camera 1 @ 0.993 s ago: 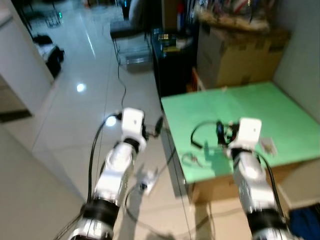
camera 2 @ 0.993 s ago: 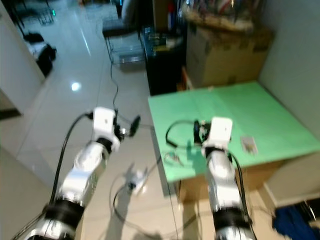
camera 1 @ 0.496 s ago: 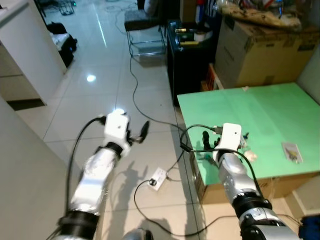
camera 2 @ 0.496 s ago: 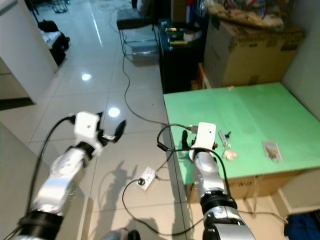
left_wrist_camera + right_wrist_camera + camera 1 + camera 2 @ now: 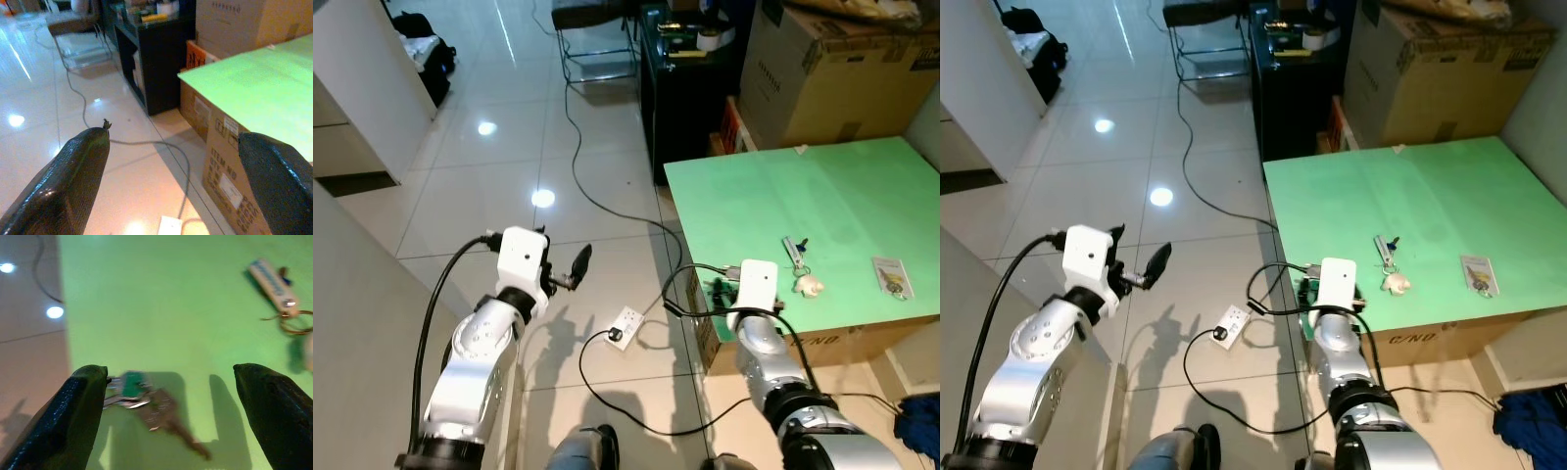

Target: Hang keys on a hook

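Observation:
A key bunch with a green tag [image 5: 133, 385] lies on the green table [image 5: 822, 196], close below my right gripper [image 5: 168, 371], whose fingers are wide open around nothing. That gripper [image 5: 717, 291] hovers at the table's front left corner. A second bunch with a blue tag [image 5: 792, 249] and a white charm [image 5: 809, 286] lies further right; the right wrist view shows its blue tag [image 5: 272, 278] too. My left gripper [image 5: 578, 262] is open over the tiled floor, left of the table, and its wrist view [image 5: 173, 139] looks at the table's side.
A small packet [image 5: 891, 277] lies near the table's right edge. A cardboard box [image 5: 827, 64] and a black shelf unit [image 5: 690, 93] stand behind the table. A white power strip [image 5: 626, 326] and cables lie on the floor. A white cabinet [image 5: 362, 88] stands at the left.
The camera has swung and steadied, so the whole picture has shifted. My right gripper has come down over the table's front left corner. The left arm has shifted and turned a little.

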### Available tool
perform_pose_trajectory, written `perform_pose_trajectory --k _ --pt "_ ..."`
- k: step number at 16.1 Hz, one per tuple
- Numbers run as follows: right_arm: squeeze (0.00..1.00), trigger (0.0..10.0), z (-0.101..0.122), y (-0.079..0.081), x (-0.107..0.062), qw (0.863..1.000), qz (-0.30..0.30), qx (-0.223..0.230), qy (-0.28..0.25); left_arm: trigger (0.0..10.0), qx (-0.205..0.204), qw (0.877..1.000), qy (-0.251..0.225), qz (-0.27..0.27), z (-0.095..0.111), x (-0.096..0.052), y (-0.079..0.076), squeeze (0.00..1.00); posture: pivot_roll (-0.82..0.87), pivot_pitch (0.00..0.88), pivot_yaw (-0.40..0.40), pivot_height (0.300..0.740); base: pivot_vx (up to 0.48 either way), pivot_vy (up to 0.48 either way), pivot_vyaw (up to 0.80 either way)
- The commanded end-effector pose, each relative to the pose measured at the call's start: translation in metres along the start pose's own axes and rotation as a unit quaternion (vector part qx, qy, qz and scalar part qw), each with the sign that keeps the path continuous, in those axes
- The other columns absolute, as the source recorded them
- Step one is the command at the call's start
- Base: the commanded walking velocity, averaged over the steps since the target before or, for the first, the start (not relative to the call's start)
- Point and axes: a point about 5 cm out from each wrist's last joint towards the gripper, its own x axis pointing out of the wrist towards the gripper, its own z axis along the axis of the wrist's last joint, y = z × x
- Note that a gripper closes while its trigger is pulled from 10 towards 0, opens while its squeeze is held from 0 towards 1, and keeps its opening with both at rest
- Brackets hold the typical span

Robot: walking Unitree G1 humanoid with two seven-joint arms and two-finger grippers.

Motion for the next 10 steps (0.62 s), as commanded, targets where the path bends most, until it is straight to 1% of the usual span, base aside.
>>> perform_pose_trajectory --k 1,4,7,8,9,10 --pt "0.00 10.0 -0.002 -0.001 0.000 1.000 -0.006 -0.017 -0.005 10.0 -0.007 1.000 0.005 -0.007 0.000 -0.004 -0.003 0.00 0.11 0.210 0.096 0.740 0.000 0.000 0.00" --pt "0.00 10.0 -0.002 -0.006 0.001 1.000 -0.011 -0.018 -0.003 10.0 -0.009 1.000 0.011 -0.007 0.000 -0.008 -0.004 0.00 0.12 0.223 0.098 0.740 0.000 0.000 0.00" --pt "0.00 10.0 0.007 -0.009 0.005 0.999 -0.006 -0.028 -0.019 10.0 -0.009 1.000 0.016 -0.005 0.001 -0.010 -0.003 0.00 0.13 0.226 0.099 0.740 0.000 0.000 0.00" --pt "0.00 9.7 0.009 -0.010 0.006 0.999 -0.006 -0.031 -0.022 10.0 -0.009 1.000 0.017 -0.004 0.001 -0.011 -0.003 0.00 0.12 0.226 0.097 0.740 0.000 0.000 0.00" --pt "0.00 10.0 0.011 -0.012 0.006 0.999 -0.009 -0.039 -0.028 10.0 -0.010 1.000 0.017 -0.004 0.001 -0.011 -0.004 0.00 0.12 0.226 0.096 0.740 0.000 0.000 0.00" --pt "0.00 10.0 0.013 -0.013 0.007 0.998 -0.010 -0.045 -0.031 10.0 -0.011 1.000 0.018 -0.004 0.001 -0.011 -0.005 0.00 0.12 0.227 0.094 0.740 0.000 0.000 0.00"
